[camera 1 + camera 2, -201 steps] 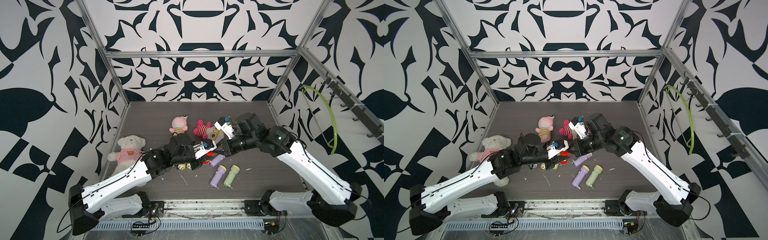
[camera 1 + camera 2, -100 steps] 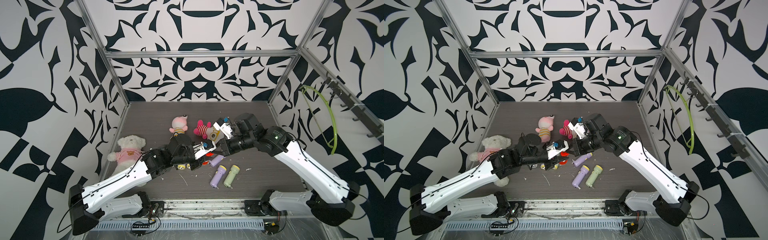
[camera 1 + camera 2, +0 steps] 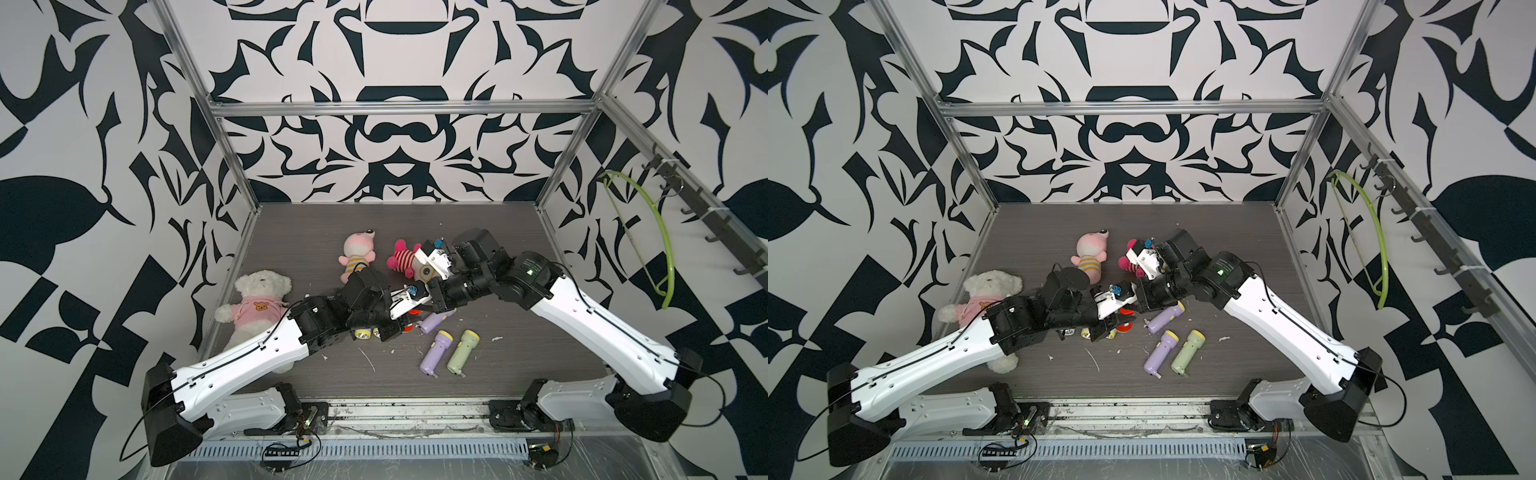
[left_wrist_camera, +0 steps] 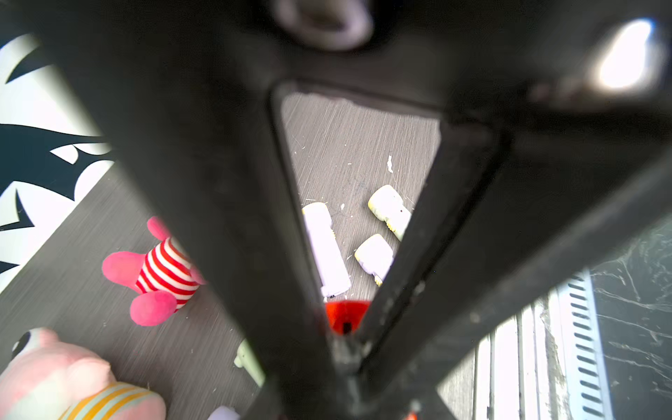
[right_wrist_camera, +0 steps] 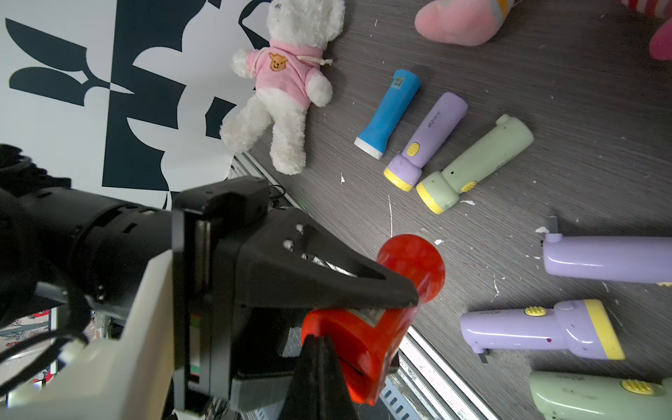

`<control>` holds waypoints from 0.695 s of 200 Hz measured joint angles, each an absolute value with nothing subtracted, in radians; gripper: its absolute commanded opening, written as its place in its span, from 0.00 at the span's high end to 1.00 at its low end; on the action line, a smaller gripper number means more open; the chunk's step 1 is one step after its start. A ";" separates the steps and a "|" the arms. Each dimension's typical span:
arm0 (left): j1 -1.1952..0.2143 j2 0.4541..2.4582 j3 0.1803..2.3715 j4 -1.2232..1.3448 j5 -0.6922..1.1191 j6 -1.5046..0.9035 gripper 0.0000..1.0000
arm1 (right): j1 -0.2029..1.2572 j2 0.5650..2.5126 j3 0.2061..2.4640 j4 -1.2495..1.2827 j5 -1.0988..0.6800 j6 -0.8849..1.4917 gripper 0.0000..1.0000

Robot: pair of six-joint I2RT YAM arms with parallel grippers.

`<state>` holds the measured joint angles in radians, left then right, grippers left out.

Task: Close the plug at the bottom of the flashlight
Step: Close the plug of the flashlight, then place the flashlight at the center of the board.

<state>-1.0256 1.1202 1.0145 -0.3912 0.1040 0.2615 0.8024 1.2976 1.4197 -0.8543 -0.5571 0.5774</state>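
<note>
Right arm has crept slightly toward the left. Right gripper (image 5: 319,351), tips pressed together, now sits against the bottom end of the red flashlight (image 5: 367,342), so the plug push looks underway, though the plug itself is hidden. Left gripper (image 5: 398,327) pinches the flashlight mid-body above the table (image 3: 316,232), near centre. Its long axis runs roughly in line with the right gripper, lens end pointing away and down.

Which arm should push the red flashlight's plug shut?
Right, probably. The left gripper is clamped on the flashlight, while the right gripper, shut, sits at its bottom end.
</note>
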 measured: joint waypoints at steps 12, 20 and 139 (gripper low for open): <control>-1.026 1.121 1.015 -0.391 0.101 0.259 1.00 | 0.802 1.297 1.420 -0.853 -0.554 0.577 1.00; -1.026 1.123 1.017 -0.391 0.098 0.254 1.00 | 0.803 1.296 1.420 -0.853 -0.549 0.576 1.00; -1.013 1.422 1.113 -0.468 -0.142 -0.184 1.00 | 0.794 0.861 1.233 -0.926 0.058 0.490 0.68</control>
